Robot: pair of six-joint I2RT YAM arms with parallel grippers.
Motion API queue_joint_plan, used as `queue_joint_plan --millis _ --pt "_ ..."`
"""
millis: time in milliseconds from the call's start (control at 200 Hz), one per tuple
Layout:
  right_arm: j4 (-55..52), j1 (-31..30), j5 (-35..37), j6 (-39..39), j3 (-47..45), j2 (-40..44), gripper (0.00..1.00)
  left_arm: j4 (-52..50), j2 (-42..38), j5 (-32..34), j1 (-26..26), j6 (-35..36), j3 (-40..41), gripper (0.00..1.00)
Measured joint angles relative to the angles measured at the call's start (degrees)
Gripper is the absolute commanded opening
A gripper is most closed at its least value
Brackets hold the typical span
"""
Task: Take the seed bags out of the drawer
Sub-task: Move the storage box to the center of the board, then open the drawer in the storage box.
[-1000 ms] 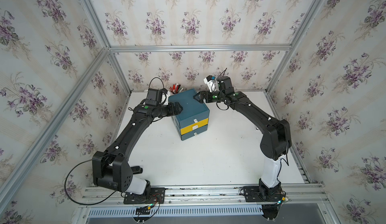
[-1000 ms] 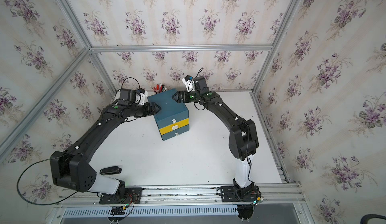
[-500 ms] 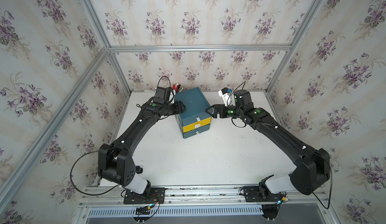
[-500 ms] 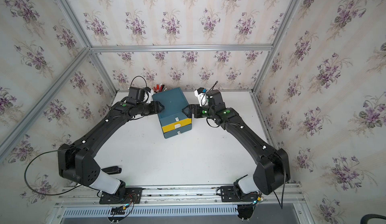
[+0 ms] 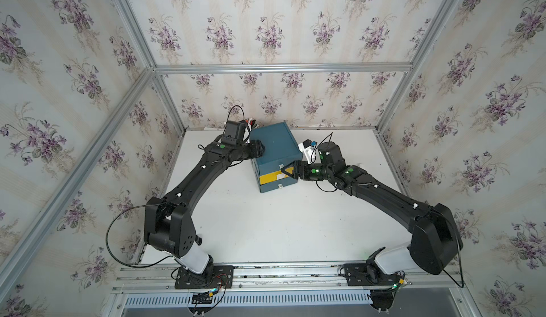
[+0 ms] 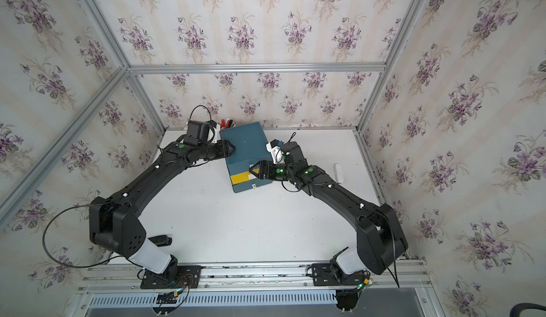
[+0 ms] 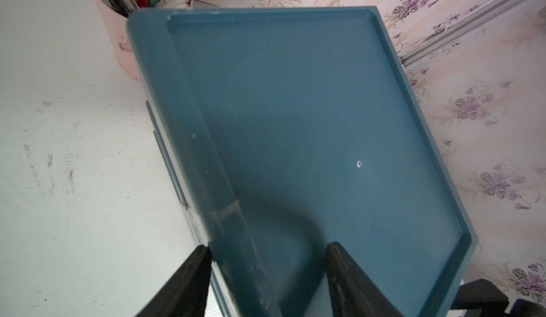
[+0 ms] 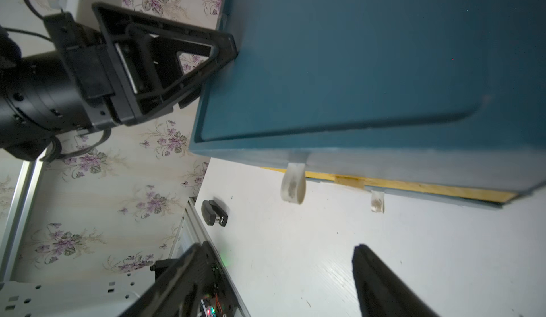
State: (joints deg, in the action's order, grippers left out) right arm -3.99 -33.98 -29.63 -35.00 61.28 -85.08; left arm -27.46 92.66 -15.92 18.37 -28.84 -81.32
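Right tool (image 5: pixel 283 171) lowered beside yellow drawer (image 5: pixel 269 179), left tool (image 5: pixel 262 150) astride cabinet rim (image 7: pixel 189 102)

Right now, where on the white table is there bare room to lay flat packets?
The widest bare patch of the white table lies in front of the blue plastic drawer cabinet, between the black left arm and right arm. Crowded: behind the cabinet, the pink pen cup; at its yellow drawer, the right gripper.
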Motion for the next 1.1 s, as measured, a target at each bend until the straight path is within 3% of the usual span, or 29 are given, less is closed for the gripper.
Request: queue_joint_plan --millis 605,1004,1099 --pt "7.19 -0.09 0.24 -4.63 2.58 -7.63 0.35 0.31 0.09 0.94 0.35 -1.11 0.07 0.64" --pt "8.07 0.57 0.81 -5.79 2.12 -7.52 0.0 1.51 1.18 0.61 0.42 -1.18 -0.55 0.63" --pt "8.63 0.63 0.79 -6.8 0.79 -6.47 0.0 1.53 1.33 0.5 0.42 -1.18 -0.63 0.64"
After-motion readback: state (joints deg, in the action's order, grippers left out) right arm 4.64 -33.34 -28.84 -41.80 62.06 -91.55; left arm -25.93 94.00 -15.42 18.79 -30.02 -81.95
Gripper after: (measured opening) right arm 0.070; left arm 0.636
